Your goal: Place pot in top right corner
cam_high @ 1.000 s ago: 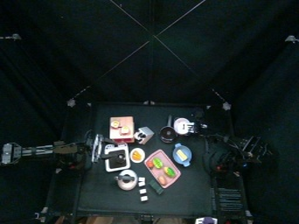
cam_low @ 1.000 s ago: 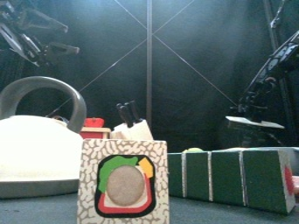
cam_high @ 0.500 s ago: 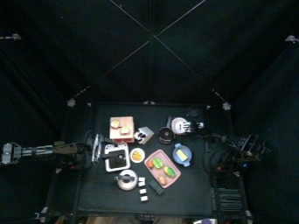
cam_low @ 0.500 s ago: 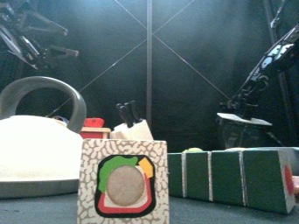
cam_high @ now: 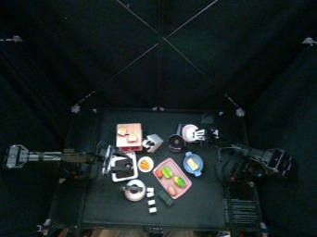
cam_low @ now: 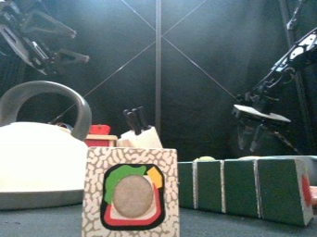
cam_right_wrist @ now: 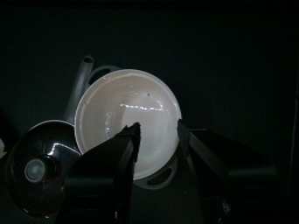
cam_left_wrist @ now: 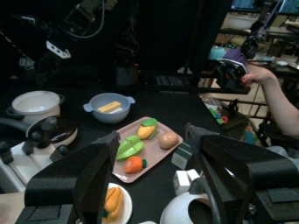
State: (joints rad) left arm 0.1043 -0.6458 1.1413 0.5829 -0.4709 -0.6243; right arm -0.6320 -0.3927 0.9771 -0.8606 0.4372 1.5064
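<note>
I count one pot (cam_right_wrist: 126, 122), on the table, my right gripper (cam_right_wrist: 156, 144) open above it. My left gripper (cam_left_wrist: 162, 179) hangs empty, wide open, over the left edge. The top right corner (cam_high: 235, 115) is bare.

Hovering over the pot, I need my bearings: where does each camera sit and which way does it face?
Top: high overhead, straight down on the table; both arms show, left gripper and right gripper.
Front: table's front edge, level across; kettle looms, arms hang behind.
Left wrist: on the left arm, looking across at the pink tray; own open jaws.
Right wrist: on the right arm, facing into the pot below its open jaws.
Shared: top and left wrist both show the tray.
</note>
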